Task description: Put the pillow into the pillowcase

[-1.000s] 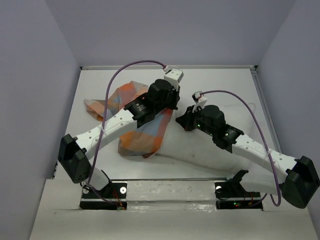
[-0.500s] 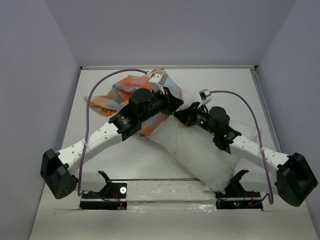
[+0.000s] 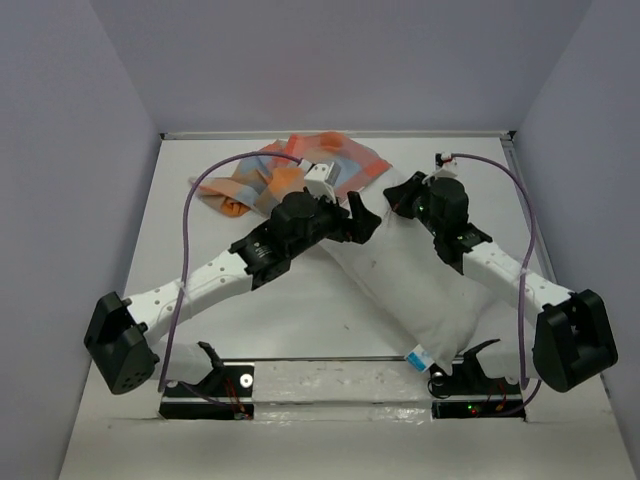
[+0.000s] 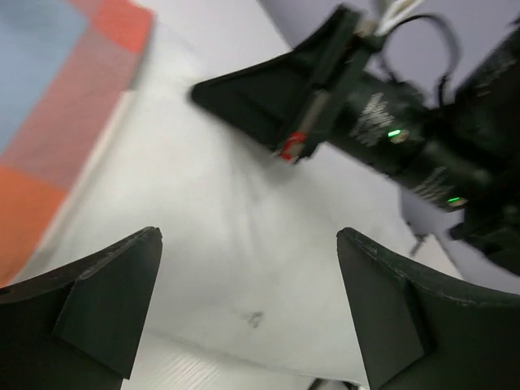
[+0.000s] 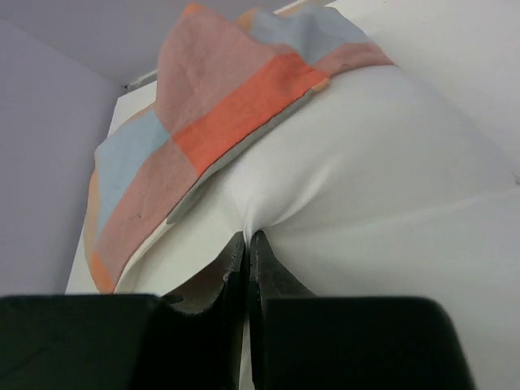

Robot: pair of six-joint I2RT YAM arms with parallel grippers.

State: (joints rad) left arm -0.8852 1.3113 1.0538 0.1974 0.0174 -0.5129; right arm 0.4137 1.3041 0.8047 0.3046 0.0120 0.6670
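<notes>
Showing the pillow (image 3: 420, 300) slantwise on the counter (image 3: 300, 320), tagged corner at 5 o'clock, far end just past the middle and aimed at 11 o'clock. Showing the pillowcase (image 3: 350, 160) crumpled at 11 to 12 o'clock, one checked edge draped on the pillow's far end; impossible to tell whether any corner sits inside the mouth. Pinching a fold of white fabric at that far end with the right end effector (image 5: 246, 244), clenched tight. Hovering just above the pillow, at 8 o'clock of that pinch, with the left end effector (image 4: 248, 244), released, jaws spread wide, grasping nothing.

Judged as early going, with most of the pillow bare. To do this step well: keep the right pinch firm as an anchor; lower the left onto the pillowcase hem, taking one layer only; lift to open the mouth, then draw it toward 5 o'clock over the corner. Avoid catching the pillow's own cover along with the hem.
</notes>
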